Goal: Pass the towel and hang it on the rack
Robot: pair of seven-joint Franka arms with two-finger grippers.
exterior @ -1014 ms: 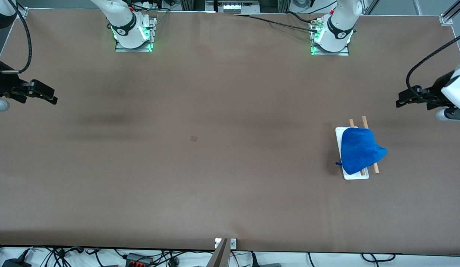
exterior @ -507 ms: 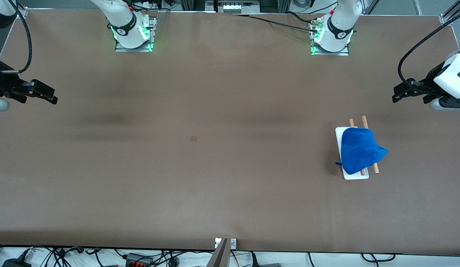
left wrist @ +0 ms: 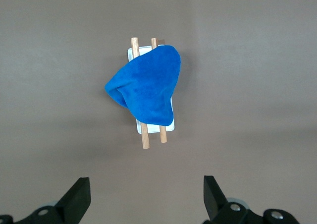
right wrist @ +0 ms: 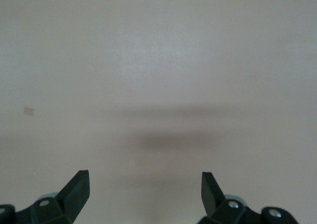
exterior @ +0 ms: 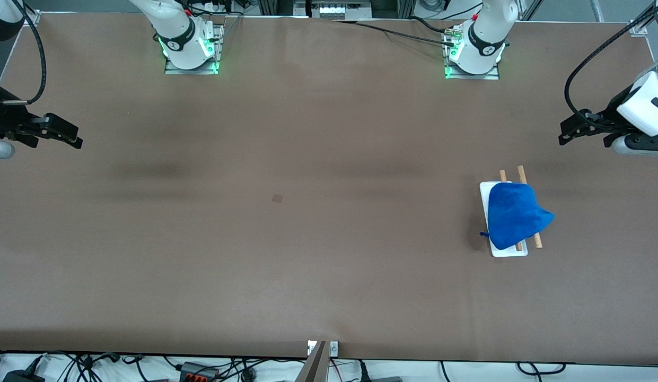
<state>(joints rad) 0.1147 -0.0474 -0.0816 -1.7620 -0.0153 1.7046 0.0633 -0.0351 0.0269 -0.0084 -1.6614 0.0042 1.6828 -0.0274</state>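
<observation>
Blue towel [exterior: 514, 215] over rack [exterior: 509, 252]; small brown patch [exterior: 277, 198] mid-table.

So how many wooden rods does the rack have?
2. Both rods lie parallel across the rack, under the blue towel, toward the left arm's end of the table; only their ends show.

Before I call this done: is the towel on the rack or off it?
On it. The blue towel is draped across both wooden rods of the rack, rod ends sticking out either side. Neither open gripper touches it.
</observation>
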